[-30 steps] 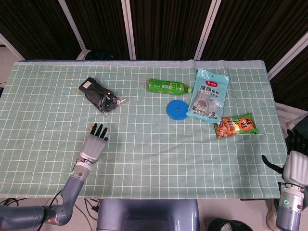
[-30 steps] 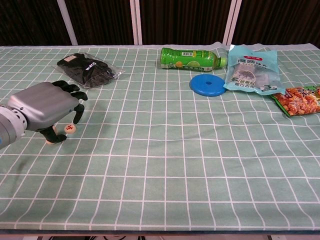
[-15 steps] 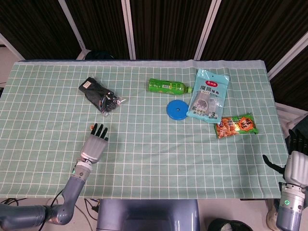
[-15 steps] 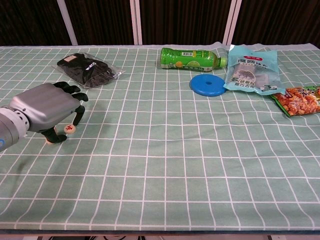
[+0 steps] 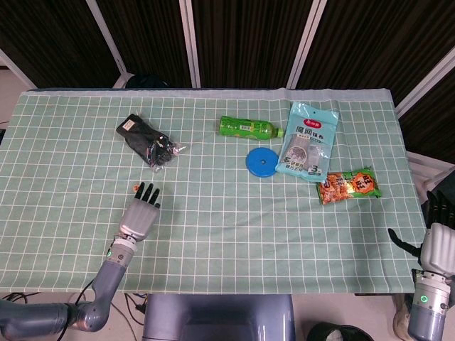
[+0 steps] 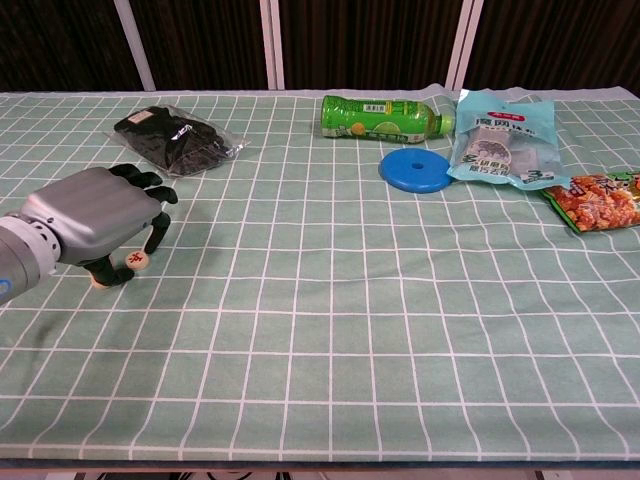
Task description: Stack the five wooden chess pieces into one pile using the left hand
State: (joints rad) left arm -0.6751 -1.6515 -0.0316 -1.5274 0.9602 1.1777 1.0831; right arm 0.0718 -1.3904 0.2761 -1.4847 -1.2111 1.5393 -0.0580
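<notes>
- Head view: the left hand (image 5: 140, 217) lies palm-down over the checked tablecloth (image 5: 234, 206) at the near left, fingers pointing away from the robot toward the black packet (image 5: 146, 141). A small round chess piece shows here, just by the fingertips. From above I cannot tell whether the fingers are apart or curled.
- Head view: the right hand (image 5: 437, 245) hangs off the table's right edge, fingers apart and holding nothing, well away from the left hand's work.
- Chest view: the left hand (image 6: 92, 217) arches over the cloth with its dark fingers (image 6: 150, 190) curled downward. A round wooden chess piece (image 6: 137, 261) with a red mark sits at the thumb-side edge of the hand, tilted, apparently pinched between thumb and a fingertip.
- Chess view detail: a second disc (image 6: 100, 280) lies flat on the cloth just under the thumb, below and slightly wrist-ward of the held piece.
- Judgement: the coming move turns on that small offset; the held piece must shift slightly toward the wrist and level out flat before release onto the lower disc. The other pieces are not visible.
</notes>
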